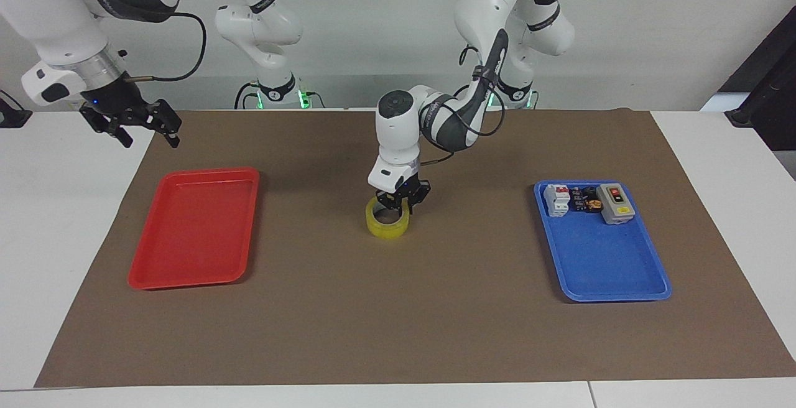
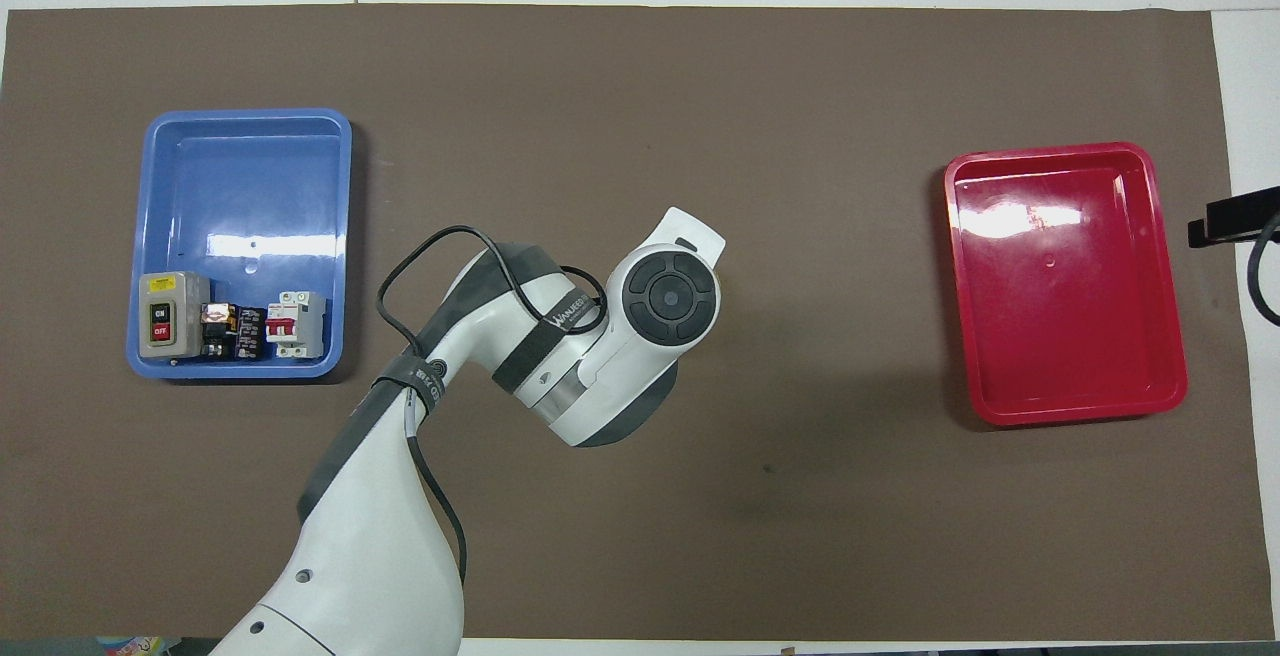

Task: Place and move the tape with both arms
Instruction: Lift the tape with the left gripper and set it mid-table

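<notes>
The tape point(image 1: 388, 222) lies flat on the brown mat point(image 1: 398, 321), ring side up, about midway between the two trays and roughly at the middle of the table. My left gripper point(image 1: 403, 199) is down on it, with its fingers pinching the part of the roll's wall nearer to the blue tray, one finger inside the ring and one outside. From overhead the tape is hidden under my left arm's wrist point(image 2: 668, 293), so contact reads only from the facing view.

Toward the left arm's end of the table sits the blue tray point(image 1: 612, 277). Along its edge nearest the robots stand three electrical parts in a row: a white circuit breaker point(image 1: 557, 199) with a red lever, a small dark component point(image 1: 584, 200) next to it, and a grey switch box point(image 1: 615, 203) with a red button. The remainder of that tray's floor is bare.

Toward the right arm's end lies the red tray point(image 1: 196, 229), well apart from the tape. My right gripper point(image 1: 144, 125) hangs in the air beside the mat's side edge, off the red tray's outer side, its fingers spread and holding nothing; that arm waits. In the overhead view only a dark tip of it shows at the frame's edge point(image 2: 1230, 219).
</notes>
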